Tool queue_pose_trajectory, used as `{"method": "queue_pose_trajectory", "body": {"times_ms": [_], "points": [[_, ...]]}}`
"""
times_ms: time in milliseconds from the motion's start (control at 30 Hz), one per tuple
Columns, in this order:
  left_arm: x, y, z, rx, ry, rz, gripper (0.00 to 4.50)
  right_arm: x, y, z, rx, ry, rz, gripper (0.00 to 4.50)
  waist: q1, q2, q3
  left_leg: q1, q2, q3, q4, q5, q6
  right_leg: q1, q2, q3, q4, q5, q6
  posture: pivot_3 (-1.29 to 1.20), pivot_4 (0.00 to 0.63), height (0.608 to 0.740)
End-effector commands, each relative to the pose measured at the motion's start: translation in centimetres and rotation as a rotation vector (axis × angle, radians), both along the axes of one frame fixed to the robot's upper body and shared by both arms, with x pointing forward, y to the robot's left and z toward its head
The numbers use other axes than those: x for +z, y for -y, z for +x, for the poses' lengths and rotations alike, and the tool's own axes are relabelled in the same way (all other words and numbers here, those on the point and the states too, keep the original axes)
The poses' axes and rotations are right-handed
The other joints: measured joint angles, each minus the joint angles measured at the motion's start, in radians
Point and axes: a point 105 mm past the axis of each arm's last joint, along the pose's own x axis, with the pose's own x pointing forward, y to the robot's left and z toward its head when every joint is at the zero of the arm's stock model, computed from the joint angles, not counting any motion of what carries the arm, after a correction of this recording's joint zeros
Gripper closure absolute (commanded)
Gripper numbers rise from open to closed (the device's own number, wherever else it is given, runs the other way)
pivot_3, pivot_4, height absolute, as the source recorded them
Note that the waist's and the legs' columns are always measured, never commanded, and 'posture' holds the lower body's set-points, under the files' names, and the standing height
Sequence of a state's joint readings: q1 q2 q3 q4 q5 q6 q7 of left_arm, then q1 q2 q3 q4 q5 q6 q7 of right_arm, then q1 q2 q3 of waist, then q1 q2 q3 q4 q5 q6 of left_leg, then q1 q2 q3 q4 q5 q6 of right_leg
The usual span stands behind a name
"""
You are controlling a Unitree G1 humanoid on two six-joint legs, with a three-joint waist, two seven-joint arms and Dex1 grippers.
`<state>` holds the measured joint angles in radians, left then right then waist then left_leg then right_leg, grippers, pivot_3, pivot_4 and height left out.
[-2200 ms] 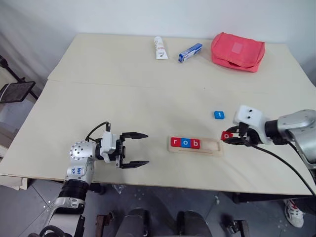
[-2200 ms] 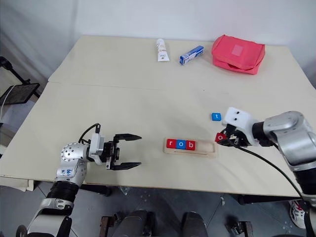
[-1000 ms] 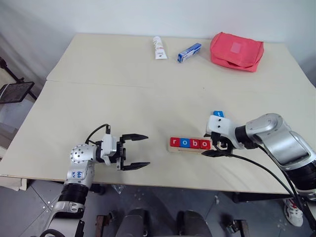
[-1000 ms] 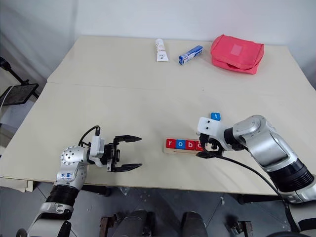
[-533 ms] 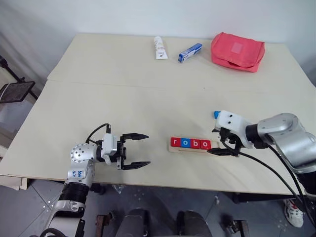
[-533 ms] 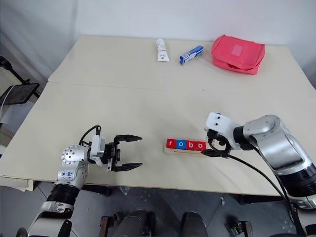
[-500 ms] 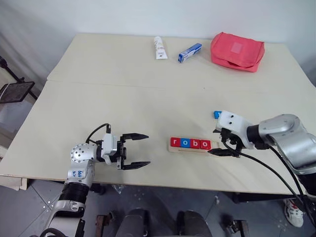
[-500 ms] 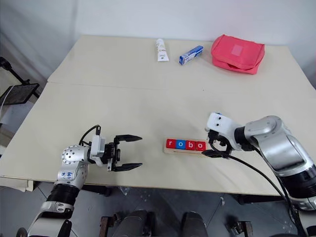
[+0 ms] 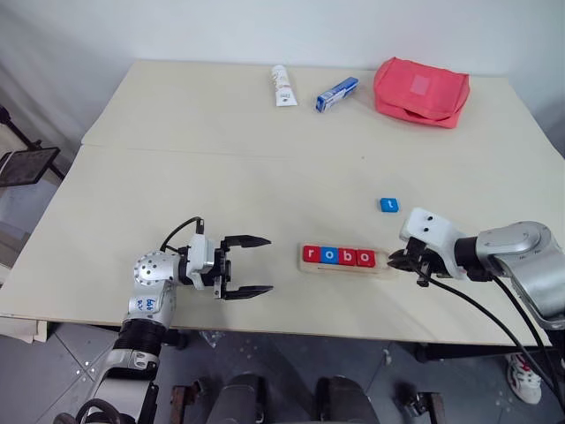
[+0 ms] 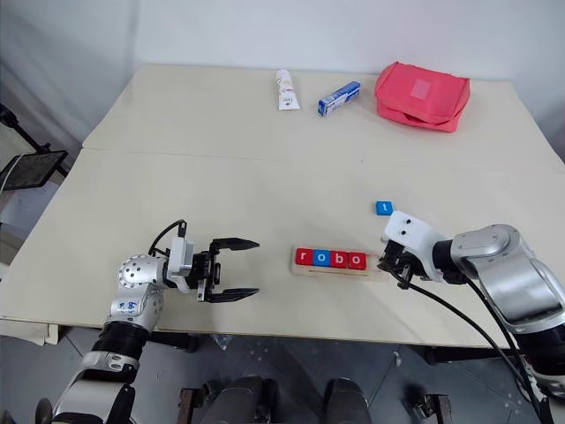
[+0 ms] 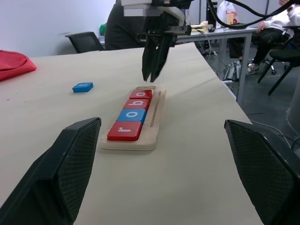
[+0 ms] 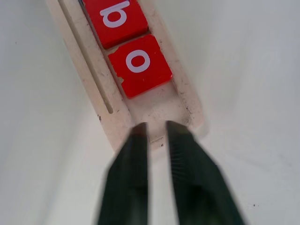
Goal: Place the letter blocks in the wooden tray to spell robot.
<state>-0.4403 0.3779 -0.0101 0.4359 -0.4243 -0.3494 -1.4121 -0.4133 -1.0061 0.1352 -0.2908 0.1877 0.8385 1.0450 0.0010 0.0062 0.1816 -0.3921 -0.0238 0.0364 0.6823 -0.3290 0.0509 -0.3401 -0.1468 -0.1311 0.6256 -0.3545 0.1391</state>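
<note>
Wooden tray (image 9: 346, 262) near bench (image 9: 221, 177) front edge, groove holds r, o, b, o tiles (image 9: 338, 256). Blue t tile (image 9: 388, 205) loose behind its right end. Right gripper (image 9: 395, 261) fingers together, empty, at tray's right end. Left gripper (image 9: 256, 265) spread apart, empty.

Pale matt wooden tray (image 9: 346, 267)
</note>
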Motion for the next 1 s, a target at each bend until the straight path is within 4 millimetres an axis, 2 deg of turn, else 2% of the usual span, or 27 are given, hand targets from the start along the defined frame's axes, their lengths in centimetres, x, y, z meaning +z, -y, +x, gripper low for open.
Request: {"method": "queue_pose_trajectory", "body": {"times_ms": [33, 267, 533, 700, 900, 1000], "points": [[0.3, -0.3, -0.2, 0.003, 0.022, 0.002, 0.00, 0.4, -0.5, 0.4, 0.009, 0.031, 0.025, 4.45, 0.000, 0.000, 0.000, 0.000, 0.000, 0.000, 0.000, 0.000, 0.000, 0.000, 0.000, 0.000, 0.000, 0.000, 0.000, 0.00, 0.150, 0.740], [0.1, -0.7, -0.5, 0.017, 0.021, 0.004, 0.00, -0.4, -1.5, 0.5, 0.026, 0.015, 0.055, 4.45, 0.000, 0.000, 0.000, 0.000, 0.000, 0.000, 0.000, 0.000, 0.000, 0.000, 0.000, 0.000, 0.000, 0.000, 0.000, 0.00, 0.150, 0.740], [0.0, -0.7, -0.8, 0.019, 0.020, 0.005, 0.00, -0.3, -2.2, 0.7, 0.036, 0.028, 0.079, 4.45, 0.000, 0.000, 0.000, 0.000, 0.000, 0.000, 0.000, 0.000, 0.000, 0.000, 0.000, 0.000, 0.000, 0.000, 0.000, 0.00, 0.150, 0.740], [-0.1, -0.7, -0.7, 0.014, 0.020, 0.010, 0.00, -0.2, -1.7, 0.6, 0.014, 0.039, 0.074, 4.45, 0.000, 0.000, 0.000, 0.000, 0.000, 0.000, 0.000, 0.000, 0.000, 0.000, 0.000, 0.000, 0.000, 0.000, 0.000, 0.00, 0.150, 0.740], [-0.1, -0.7, -0.7, 0.009, 0.020, 0.012, 0.00, 0.8, -1.1, -0.7, 0.023, 0.044, 0.097, 4.45, 0.002, 0.000, 0.000, 0.000, 0.000, 0.000, 0.000, 0.000, 0.000, 0.000, 0.000, 0.000, 0.000, 0.000, 0.000, 0.00, 0.150, 0.740], [-0.2, -0.6, -0.9, -0.007, 0.015, 0.015, 0.00, 1.5, 0.2, -1.5, -0.019, 0.085, 0.120, 4.45, 0.006, 0.000, 0.000, 0.000, 0.000, 0.000, 0.000, 0.000, 0.000, 0.000, 0.000, 0.000, 0.000, 0.000, 0.000, 0.00, 0.150, 0.740]]}}
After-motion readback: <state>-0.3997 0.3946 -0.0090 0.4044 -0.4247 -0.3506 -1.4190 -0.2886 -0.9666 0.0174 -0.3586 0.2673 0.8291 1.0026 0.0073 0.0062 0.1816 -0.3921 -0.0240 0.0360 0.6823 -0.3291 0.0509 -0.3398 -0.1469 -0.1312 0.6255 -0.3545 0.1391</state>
